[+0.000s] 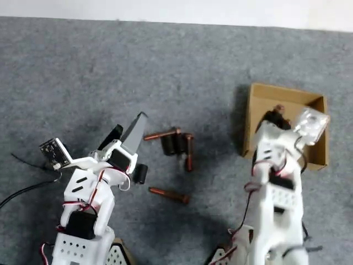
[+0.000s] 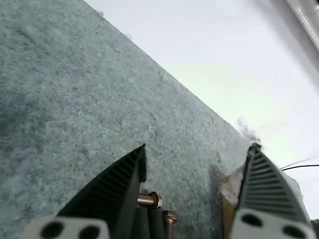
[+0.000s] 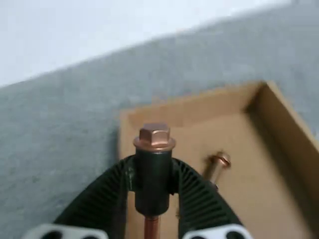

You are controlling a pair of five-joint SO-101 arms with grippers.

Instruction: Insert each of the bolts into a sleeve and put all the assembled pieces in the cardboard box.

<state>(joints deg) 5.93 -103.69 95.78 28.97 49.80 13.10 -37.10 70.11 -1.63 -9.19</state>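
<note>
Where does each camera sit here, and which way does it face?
High: fixed overhead, facing down on the mat, bolts, box, left gripper and right gripper.
Left wrist: on the left arm, facing along its open gripper towards the bolts.
Right wrist: on the right arm, facing down past its gripper, shut on a sleeved bolt, into the box.
Shared: high and right wrist show the box.

A grey mat (image 1: 165,66) spreads underneath everything — felt-like, with a rough, fuzzy nap. Past its far edge runs a plain white surface (image 1: 165,8). From the left wrist view that edge looks straight, with a small tuft of fluff (image 2: 247,132) sticking out over the white — and a thin black wire (image 2: 299,163) lies farther along.
</note>
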